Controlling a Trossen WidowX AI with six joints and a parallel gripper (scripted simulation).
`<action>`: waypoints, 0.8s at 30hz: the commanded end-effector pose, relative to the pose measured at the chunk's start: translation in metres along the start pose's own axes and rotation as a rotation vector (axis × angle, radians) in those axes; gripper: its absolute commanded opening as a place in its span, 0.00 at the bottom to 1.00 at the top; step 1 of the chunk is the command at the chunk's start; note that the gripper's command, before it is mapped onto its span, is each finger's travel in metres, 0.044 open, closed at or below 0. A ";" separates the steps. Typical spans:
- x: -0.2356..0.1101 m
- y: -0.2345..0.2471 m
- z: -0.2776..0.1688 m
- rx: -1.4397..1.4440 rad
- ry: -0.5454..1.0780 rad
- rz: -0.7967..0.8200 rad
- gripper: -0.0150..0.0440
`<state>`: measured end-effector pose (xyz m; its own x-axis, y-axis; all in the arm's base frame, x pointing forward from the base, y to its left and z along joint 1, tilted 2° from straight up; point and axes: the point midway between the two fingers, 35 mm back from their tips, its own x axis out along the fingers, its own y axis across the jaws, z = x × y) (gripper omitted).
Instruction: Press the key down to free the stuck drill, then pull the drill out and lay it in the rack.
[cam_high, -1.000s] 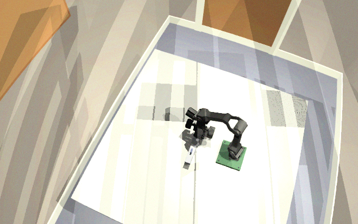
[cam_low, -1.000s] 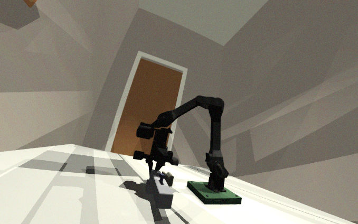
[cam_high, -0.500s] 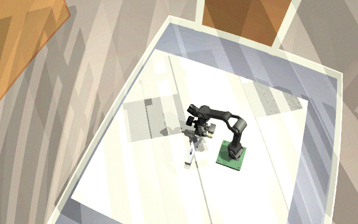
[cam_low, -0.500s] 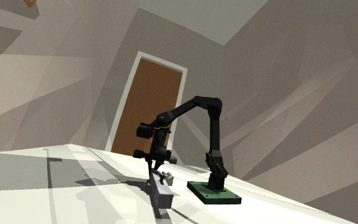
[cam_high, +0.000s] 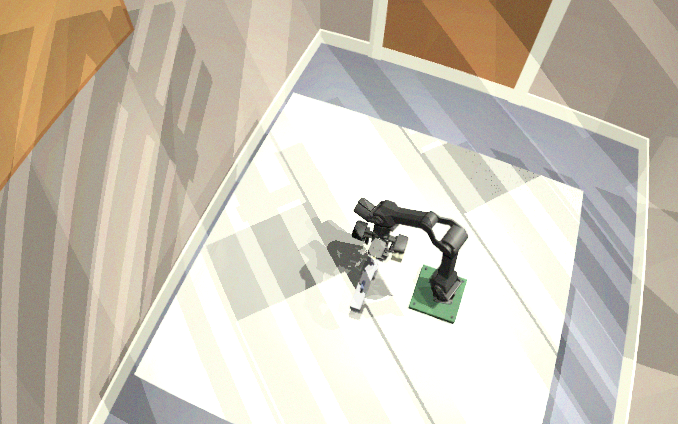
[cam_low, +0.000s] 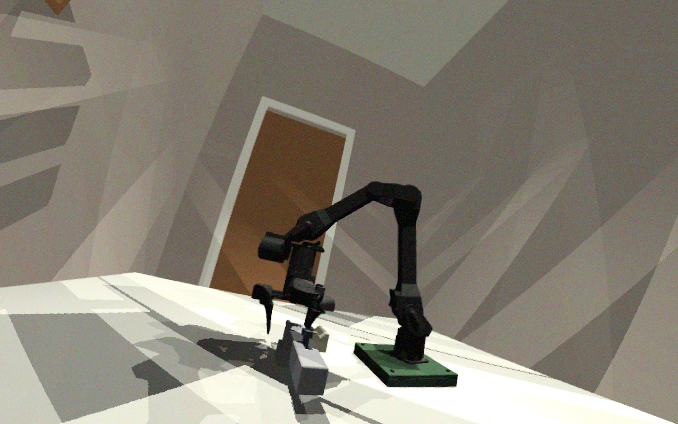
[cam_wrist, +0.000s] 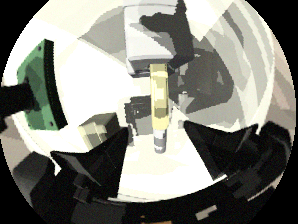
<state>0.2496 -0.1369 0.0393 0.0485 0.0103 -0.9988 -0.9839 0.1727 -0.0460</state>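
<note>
A grey block-shaped housing (cam_high: 359, 296) (cam_low: 308, 371) (cam_wrist: 148, 30) lies on the white table. A pale yellow rod, the drill (cam_wrist: 158, 99), sticks out of its near end toward the wrist camera. A small dark blue part (cam_low: 308, 332) sits on top of the housing; I cannot tell whether it is the key. My gripper (cam_high: 380, 239) (cam_low: 289, 318) (cam_wrist: 156, 127) is open and points down just above the arm-side end of the housing. Its fingers stand wide on either side of the rod's tip and touch nothing. A small cream piece (cam_low: 320, 339) (cam_high: 397, 257) (cam_wrist: 93, 135) lies beside the housing, toward the arm's base.
The arm stands on a green base plate (cam_high: 422, 300) (cam_low: 430, 374) (cam_wrist: 41, 90) to the right of the housing. A low pale rim (cam_high: 240, 150) borders the floor. A brown door (cam_low: 280, 200) is in the wall behind.
</note>
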 end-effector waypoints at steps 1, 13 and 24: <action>0.001 0.000 0.003 0.002 0.001 -0.002 1.00; 0.004 0.000 0.010 0.002 0.001 -0.002 1.00; 0.005 -0.001 0.013 -0.002 -0.001 -0.003 0.87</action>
<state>0.2526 -0.1237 0.0348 0.0513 0.0108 -0.9986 -0.9840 0.1714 -0.0487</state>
